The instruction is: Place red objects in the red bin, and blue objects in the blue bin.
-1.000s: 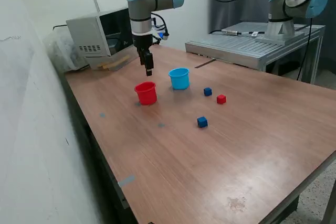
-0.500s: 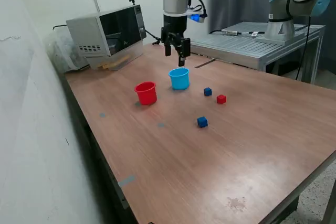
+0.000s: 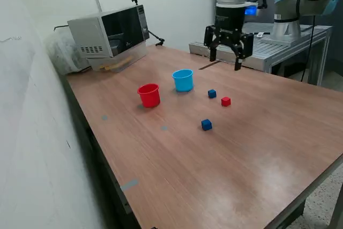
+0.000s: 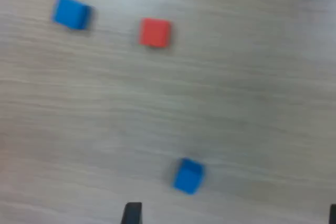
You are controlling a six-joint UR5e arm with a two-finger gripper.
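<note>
Reading the exterior view from near to far, the first item on the wooden table [image 3: 257,159] is a dark blue cube [image 3: 206,125], lying alone. Behind it, at about 1 o'clock, sits the red cube [image 3: 225,101], with a second dark blue cube [image 3: 212,94] just beside it at 10 o'clock, not touching. Only one red cube is visible on the table. The light blue cup [image 3: 183,80] and the red cup [image 3: 149,95] stand farther toward 9 o'clock from this pair, upright and near each other; their contents cannot be seen.

The gripper [image 3: 227,58] hangs above the far part of the table, fingers spread and empty, pointing down. From the jaws in the wrist view, the red cube lies toward 11 o'clock, with the adjacent blue cube farther left. The wrist view, blurred, shows the red cube [image 4: 155,32] between two blue cubes [image 4: 71,13] [image 4: 188,176]. The likely next move is a descent onto one cube; being cubes, they present no long axis to align with.
</note>
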